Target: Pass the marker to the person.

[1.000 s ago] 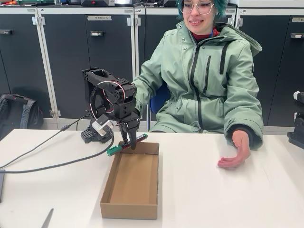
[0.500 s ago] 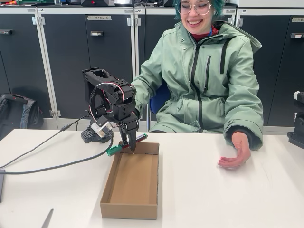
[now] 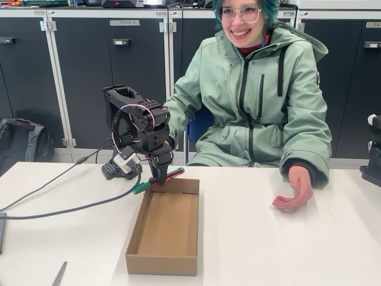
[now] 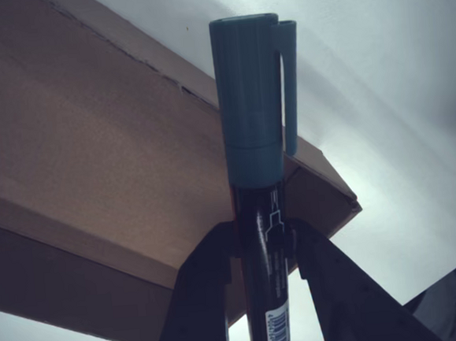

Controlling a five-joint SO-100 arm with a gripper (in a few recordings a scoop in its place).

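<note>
Fixed view: my gripper (image 3: 159, 179), frame centre-left, clamps the marker (image 3: 158, 180) above the box (image 3: 165, 260); the person (image 3: 262, 95) sits upper right.

Arm (image 3: 140, 128): matte black, boxy joint housings, red and white wires looped at 12 o'clock of wrist, white motor block near base, black cable (image 3: 65, 205) trailing toward 8 o'clock. Gripper (image 3: 161, 176): two tapered black fingers (image 4: 195, 299).

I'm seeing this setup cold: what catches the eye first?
The black gripper clamping the marker crosswise above the far end of the open cardboard box. Right of it in the fixed view, the person behind the table rests an open hand on the white tabletop.
</note>
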